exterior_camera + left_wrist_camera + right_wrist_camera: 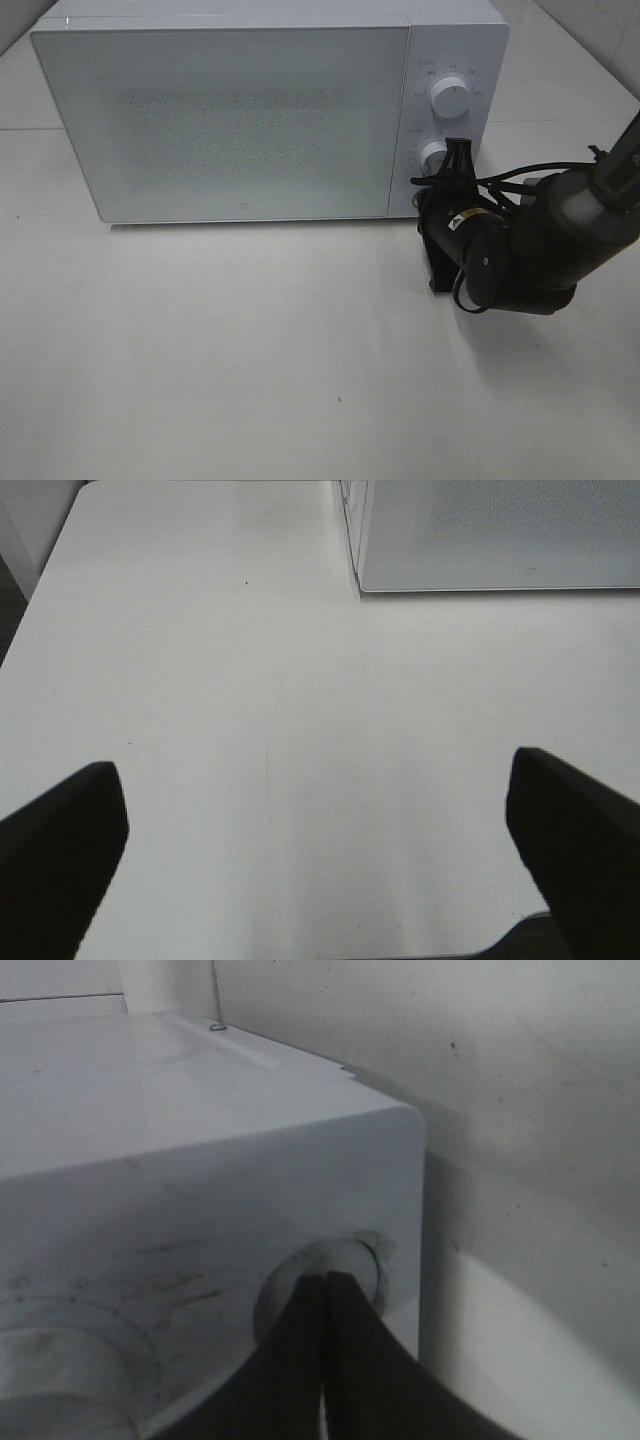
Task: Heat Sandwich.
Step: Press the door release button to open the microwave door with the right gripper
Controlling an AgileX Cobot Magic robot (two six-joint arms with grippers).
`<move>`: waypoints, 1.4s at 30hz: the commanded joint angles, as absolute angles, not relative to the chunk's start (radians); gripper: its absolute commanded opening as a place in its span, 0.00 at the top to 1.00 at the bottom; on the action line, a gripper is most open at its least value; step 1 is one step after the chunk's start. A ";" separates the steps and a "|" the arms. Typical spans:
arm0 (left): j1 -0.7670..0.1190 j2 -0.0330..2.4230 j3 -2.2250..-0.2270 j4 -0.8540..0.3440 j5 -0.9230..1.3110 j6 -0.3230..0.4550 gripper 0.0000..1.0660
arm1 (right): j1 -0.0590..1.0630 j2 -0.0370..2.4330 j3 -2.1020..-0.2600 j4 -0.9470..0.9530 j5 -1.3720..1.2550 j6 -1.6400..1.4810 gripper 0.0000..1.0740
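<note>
The left tool (312,780) hangs with its jaws spread about as wide as they go and nothing between them. Under it is only the smooth, matte white desk (250,680), and a corner of the microwave (240,120) sits well ahead of it and off to one side. The microwave is a boxy white appliance of glossy painted metal with rounded corners. Its door (220,120) is a flat pane with a fine speckled mesh, shut flush to the case. The sandwich shows in no view. It is probably behind that door, far from the left tool and to the inner side of the right one, but the mesh hides whatever is inside. Beyond the door are two round, smooth white dials, the upper knob (452,97) above the lower knob (433,155). The right tool (457,150) has its dark tapered jaws pressed fully together, gripping nothing, with the tips at the round door button below the lower knob (345,1255); whether they quite touch it is hard to tell. The step in hand looks like opening the door. Closed tips can press a button, so it would be better to keep them closed and push the button straight in without pushing the microwave back.
</note>
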State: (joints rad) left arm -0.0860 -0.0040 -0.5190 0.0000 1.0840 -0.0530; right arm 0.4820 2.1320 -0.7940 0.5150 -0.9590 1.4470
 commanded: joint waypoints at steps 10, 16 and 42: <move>-0.083 -0.020 -0.519 0.000 1.071 -0.058 0.08 | 0.452 2.155 -0.892 0.530 -1.134 1.396 1.00; -0.083 -0.020 -0.519 0.000 1.071 -0.058 0.08 | 0.442 2.154 -0.933 0.511 -1.128 1.370 1.00; -0.083 -0.020 -0.519 0.000 1.071 -0.058 0.08 | 0.444 2.127 -0.914 0.497 -1.019 1.371 1.00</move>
State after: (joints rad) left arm -0.0860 -0.0040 -0.5190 0.0000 1.0840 -0.0530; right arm 0.4730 2.1520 -0.8600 0.5470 -0.8860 1.3870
